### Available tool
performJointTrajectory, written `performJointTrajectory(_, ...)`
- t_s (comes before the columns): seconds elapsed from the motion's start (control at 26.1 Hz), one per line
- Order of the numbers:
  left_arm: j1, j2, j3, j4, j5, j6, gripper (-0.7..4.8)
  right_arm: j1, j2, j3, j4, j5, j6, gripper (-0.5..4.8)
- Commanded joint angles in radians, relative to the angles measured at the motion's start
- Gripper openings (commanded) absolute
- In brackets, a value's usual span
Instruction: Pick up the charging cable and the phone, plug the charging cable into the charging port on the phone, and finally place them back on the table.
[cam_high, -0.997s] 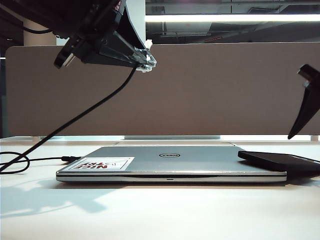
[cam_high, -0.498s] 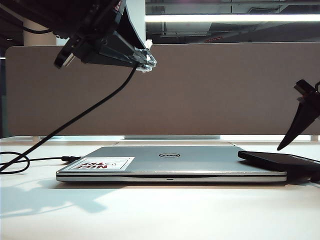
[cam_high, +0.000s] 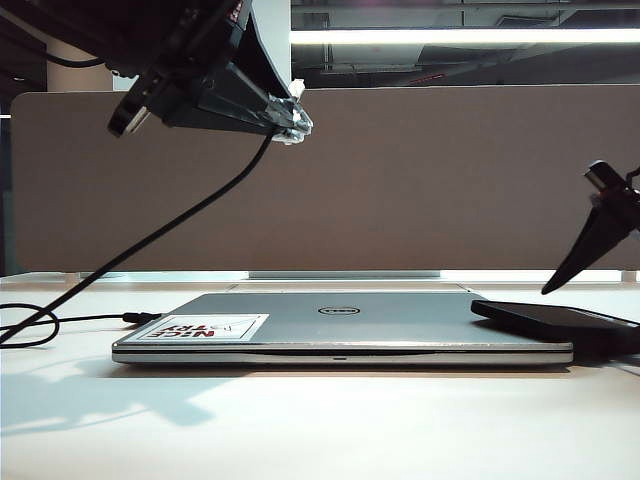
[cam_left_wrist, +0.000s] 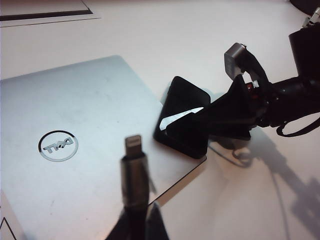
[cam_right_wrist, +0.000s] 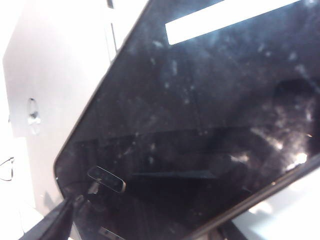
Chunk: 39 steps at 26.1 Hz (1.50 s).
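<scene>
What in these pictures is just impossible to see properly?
- The phone: its charging port shows in no view; too small and dark.
- Right gripper: exterior view's edge cuts it off; its own wrist view shows only one fingertip.
- Left gripper: its grip on the charging cable is blurred in its wrist view.
- The cable's far end leaves the exterior view.

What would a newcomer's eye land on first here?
Probably the left gripper, raised high at upper left, shut on the charging cable, whose cord droops to the table. Next, the silver laptop lying centre, with the black phone resting on its right corner and the open right gripper just above it.
</scene>
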Motion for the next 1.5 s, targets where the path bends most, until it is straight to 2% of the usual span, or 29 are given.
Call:
performJointTrajectory(0.04, 0.0, -0.004, 0.008, 0.016, 0.003, 0.004, -0.06, 0.001, 0.043, -0.003, 0.02, -0.008, 0.0, 3.64)
performJointTrajectory(0.23, 0.0, -0.004, 0.008, 0.016, 0.003, 0.004, -0.06, 0.002, 0.09, -0.004, 0.074, -0.035, -0.002, 3.54)
performJointTrajectory(0.5, 0.0, -0.004, 0.008, 0.016, 0.003, 0.004, -0.06, 0.003, 0.101, -0.004, 0.074, 0.003, 0.0, 3.53)
performJointTrajectory(0.54, 0.0, -0.004, 0.008, 0.016, 0.003, 0.004, -0.06, 0.003, 0.101, -0.004, 0.074, 0.014, 0.0, 3.04)
performJointTrajectory(0.61, 0.0, -0.004, 0.008, 0.016, 0.003, 0.004, -0.06, 0.003, 0.101, -0.004, 0.074, 0.034, 0.0, 2.72)
performJointTrajectory(0.77, 0.0, -0.004, 0.008, 0.015, 0.003, 0.004, -0.06, 0.003, 0.101, -0.004, 0.078, 0.056, 0.0, 2.62)
performJointTrajectory(0.81, 0.0, -0.004, 0.008, 0.014, 0.003, 0.004, -0.06, 0.003, 0.101, -0.004, 0.078, 0.061, 0.0, 2.47)
performJointTrajectory(0.92, 0.0, -0.004, 0.008, 0.011, 0.003, 0.004, -0.06, 0.004, 0.101, -0.004, 0.079, 0.061, -0.001, 1.45)
performJointTrajectory(0.96, 0.0, -0.004, 0.008, 0.011, 0.003, 0.004, -0.06, 0.004, 0.101, -0.004, 0.079, 0.061, -0.005, 0.62)
performJointTrajectory(1.04, 0.0, -0.004, 0.008, 0.011, 0.003, 0.004, -0.06, 0.004, 0.101, -0.004, 0.08, 0.061, -0.005, -0.06)
performJointTrajectory(1.34, 0.0, -0.004, 0.008, 0.011, 0.003, 0.003, -0.06, 0.003, 0.07, -0.003, 0.087, 0.061, -0.035, -0.06)
performJointTrajectory(1.5, 0.0, -0.004, 0.008, 0.011, 0.003, 0.003, -0.06, 0.003, -0.024, -0.002, 0.027, 0.124, -0.054, -0.06)
